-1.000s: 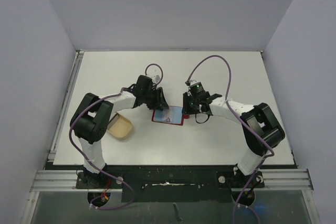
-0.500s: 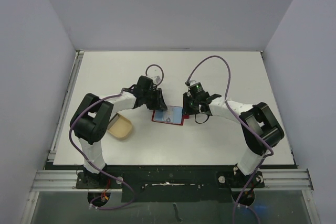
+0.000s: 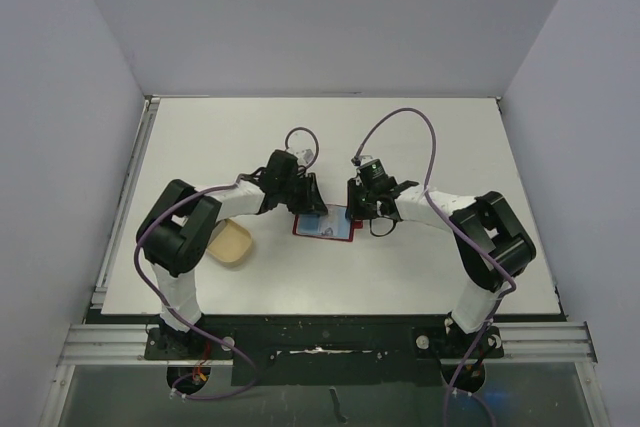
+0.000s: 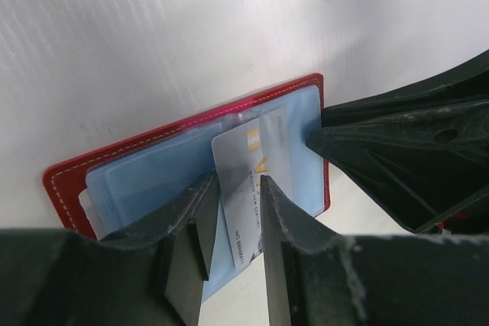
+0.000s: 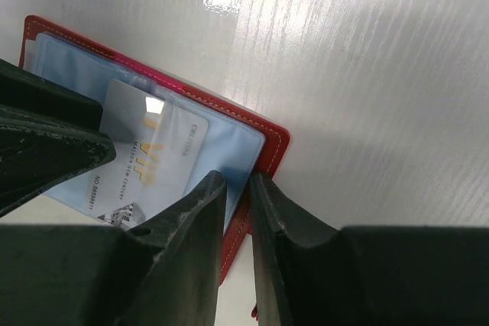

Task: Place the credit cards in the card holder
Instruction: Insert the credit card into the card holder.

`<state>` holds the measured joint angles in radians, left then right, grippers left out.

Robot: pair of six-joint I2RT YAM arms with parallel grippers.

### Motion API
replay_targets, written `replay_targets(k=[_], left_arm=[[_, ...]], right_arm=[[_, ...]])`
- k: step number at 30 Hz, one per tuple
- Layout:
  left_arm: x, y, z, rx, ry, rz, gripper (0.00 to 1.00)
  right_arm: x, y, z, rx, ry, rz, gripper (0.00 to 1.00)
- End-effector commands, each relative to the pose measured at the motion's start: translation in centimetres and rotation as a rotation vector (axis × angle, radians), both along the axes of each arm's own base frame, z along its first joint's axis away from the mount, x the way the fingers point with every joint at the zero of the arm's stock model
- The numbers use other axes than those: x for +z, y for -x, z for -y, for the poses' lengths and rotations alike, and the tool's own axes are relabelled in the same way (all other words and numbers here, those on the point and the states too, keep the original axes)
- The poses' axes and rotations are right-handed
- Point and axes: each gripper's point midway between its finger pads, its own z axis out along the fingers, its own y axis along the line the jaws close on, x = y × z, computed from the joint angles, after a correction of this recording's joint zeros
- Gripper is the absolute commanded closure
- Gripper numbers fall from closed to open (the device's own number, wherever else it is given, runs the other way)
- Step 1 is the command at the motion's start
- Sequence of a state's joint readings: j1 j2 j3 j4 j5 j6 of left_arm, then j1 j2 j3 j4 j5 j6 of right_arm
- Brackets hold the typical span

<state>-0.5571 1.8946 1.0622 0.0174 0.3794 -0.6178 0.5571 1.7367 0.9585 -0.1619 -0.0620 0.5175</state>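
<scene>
- While the card holder [image 4: 137, 177] lies open and flat on the table [image 4: 153, 28], the biggest risk as I judge it is that it slides or swings when the card is pushed. Only the right gripper [image 5: 237, 182] at its red border appears to steady it, so a push stronger than that hold would cause the slip.
- Next, the credit card [image 4: 256, 150] lies about square on the blue sleeves [image 5: 229, 139]. Driven at an angle, it could jam at a pocket mouth or ride over the plastic. I cannot tell whether its far end is already under a sleeve.
- A smaller risk is that the left gripper [image 4: 235, 188] skids off the slick card face and leaves the card part-way.
- The smallest risk is that the two grippers, close together over the card holder, knock tips.
- The card holder lies under both grippers. The right gripper's tips stand at its border near one corner, with the jaws a thin slit. Whether they nip the edge or only press it, I cannot tell.
- The credit card lies right beneath the left gripper's tips. It shows in the narrow gap and runs on behind the right-hand finger only. I cannot tell whether it is pressed or pinched.
</scene>
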Motion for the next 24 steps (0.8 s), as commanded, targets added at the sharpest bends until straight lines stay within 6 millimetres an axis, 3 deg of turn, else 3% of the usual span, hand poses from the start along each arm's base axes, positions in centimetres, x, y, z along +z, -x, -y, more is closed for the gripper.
replay_targets(k=[1,8,14,19,24], left_arm=[[1.4,-0.3,1.4,-0.022,0.069,0.049,0.74],[1.9,-0.4,1.9,-0.017,0.096,0.052,0.74],[3.5,-0.8,0.5,0.023,0.034,0.110,0.68],[3.4,-0.3,0.0,0.019,0.017,0.107,0.65],[2.8,0.2,0.2,0.005,0.015,0.089,0.64]], right_arm=[[0.1,-0.5,-0.4,-0.009,-0.015,0.028,0.79],[0.8,-0.7,-0.5,-0.013,-0.021,0.038,0.79],[1.8,-0.4,-0.3,-0.018,-0.030,0.043,0.75],[2.8,0.2,-0.2,-0.020,-0.048,0.054,0.72],[2.2,1.3,0.2,-0.017,-0.057,0.030,0.69]])
